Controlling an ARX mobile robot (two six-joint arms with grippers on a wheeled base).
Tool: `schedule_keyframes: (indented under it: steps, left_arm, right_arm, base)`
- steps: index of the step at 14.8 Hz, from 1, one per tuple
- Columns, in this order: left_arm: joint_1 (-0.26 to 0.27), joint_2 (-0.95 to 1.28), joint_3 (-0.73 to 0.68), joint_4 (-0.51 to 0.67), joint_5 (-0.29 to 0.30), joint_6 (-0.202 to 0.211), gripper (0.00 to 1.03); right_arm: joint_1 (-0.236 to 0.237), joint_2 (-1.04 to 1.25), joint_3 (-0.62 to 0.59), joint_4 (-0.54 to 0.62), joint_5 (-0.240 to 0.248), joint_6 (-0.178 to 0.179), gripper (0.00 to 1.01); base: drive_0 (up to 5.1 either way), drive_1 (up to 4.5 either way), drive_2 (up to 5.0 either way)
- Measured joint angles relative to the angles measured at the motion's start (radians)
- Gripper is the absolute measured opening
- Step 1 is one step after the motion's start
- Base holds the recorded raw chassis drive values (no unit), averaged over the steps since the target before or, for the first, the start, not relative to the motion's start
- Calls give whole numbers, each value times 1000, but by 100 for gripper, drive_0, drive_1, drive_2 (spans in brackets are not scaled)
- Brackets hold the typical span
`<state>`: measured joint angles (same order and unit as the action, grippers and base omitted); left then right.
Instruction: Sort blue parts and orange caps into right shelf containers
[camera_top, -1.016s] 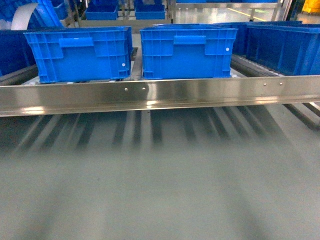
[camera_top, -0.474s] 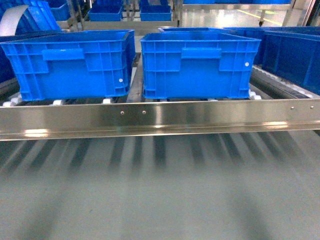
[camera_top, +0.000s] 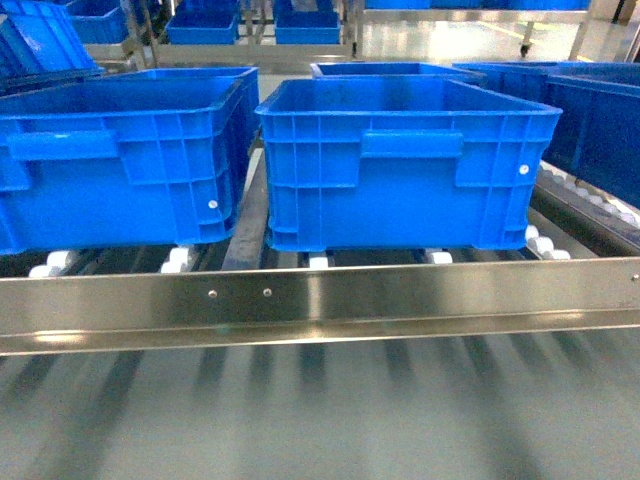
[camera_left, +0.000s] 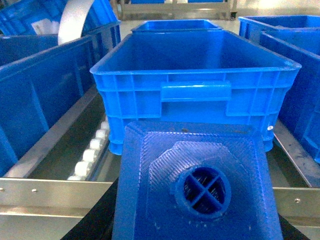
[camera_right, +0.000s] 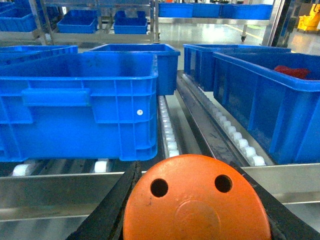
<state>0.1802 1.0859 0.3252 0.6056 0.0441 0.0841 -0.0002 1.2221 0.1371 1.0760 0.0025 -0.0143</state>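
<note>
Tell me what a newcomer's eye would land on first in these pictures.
Two big blue containers sit side by side on white rollers behind the shelf's shiny front rail, filling the head view. Close to the left wrist camera, a blue part fills the bottom of the frame, facing an open container. In the right wrist view, an orange cap with two dark holes sits between the dark end effector fingers.
</note>
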Motion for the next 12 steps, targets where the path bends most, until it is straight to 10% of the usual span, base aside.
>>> schedule_keyframes:
  steps: [5, 12]
  left_arm:
    - [0, 0, 0, 4, 0, 0, 45]
    - [-1, 2, 0, 1, 0, 0, 45]
  right_arm:
    - [0, 1, 2, -1, 0, 0, 43]
    - [0, 0, 2, 0, 0, 0, 43]
  base:
    - [8, 432, -416]
    - [0, 0, 0]
